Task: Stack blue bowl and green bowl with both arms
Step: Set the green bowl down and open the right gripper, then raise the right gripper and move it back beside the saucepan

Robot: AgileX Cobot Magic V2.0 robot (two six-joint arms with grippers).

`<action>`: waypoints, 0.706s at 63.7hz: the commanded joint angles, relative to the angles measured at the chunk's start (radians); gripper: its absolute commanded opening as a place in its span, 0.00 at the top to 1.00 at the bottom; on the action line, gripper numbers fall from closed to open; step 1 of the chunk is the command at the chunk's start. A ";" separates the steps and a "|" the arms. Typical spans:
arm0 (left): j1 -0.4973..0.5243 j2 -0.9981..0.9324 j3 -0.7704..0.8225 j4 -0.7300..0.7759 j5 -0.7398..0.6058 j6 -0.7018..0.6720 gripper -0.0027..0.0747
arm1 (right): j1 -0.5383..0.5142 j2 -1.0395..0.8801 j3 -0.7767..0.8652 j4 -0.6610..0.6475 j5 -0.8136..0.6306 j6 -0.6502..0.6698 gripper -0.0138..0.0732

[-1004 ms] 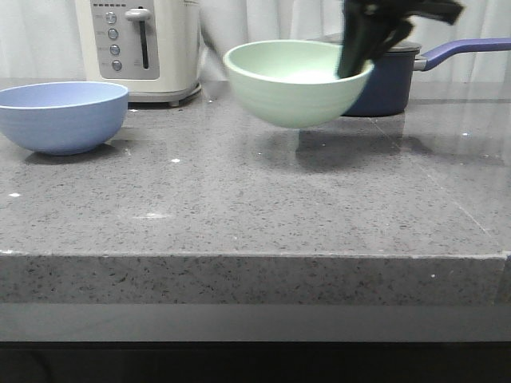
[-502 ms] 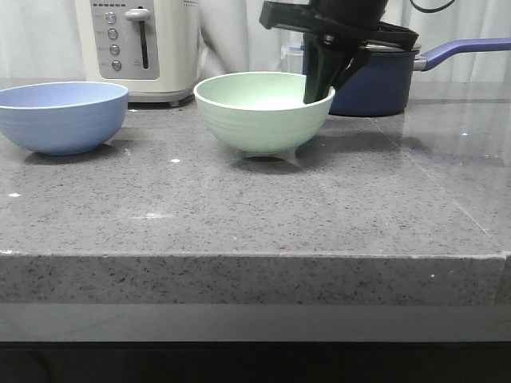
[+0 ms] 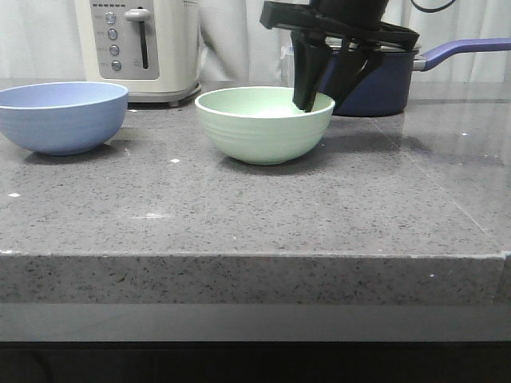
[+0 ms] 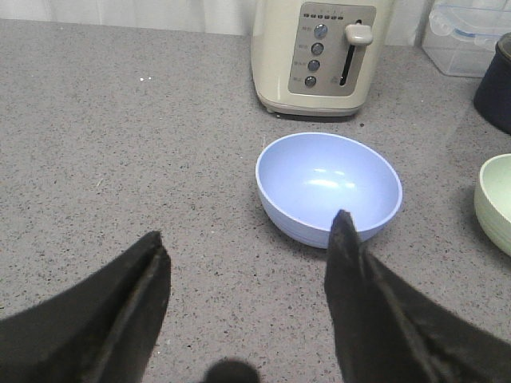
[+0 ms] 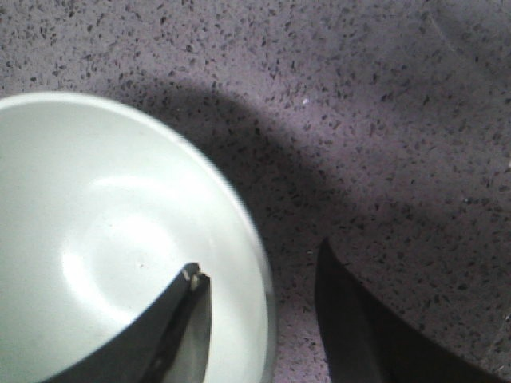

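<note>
Green bowl (image 3: pixel 265 124) on the counter (image 3: pixel 239 207) — right pincer (image 3: pixel 323 100) spread astride its rim, unpinched.

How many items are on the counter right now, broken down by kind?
Bowls: 2, the blue bowl and the green bowl
Saucepans: 1, the dark navy saucepan
Toasters: 1, the cream toaster
Clear containers: 1, the clear container beside the toaster
Total: 5
</note>
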 commanded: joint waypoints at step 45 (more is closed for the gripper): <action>0.000 0.011 -0.026 0.000 -0.073 -0.001 0.43 | -0.002 -0.526 0.467 -0.040 -0.222 -0.319 0.72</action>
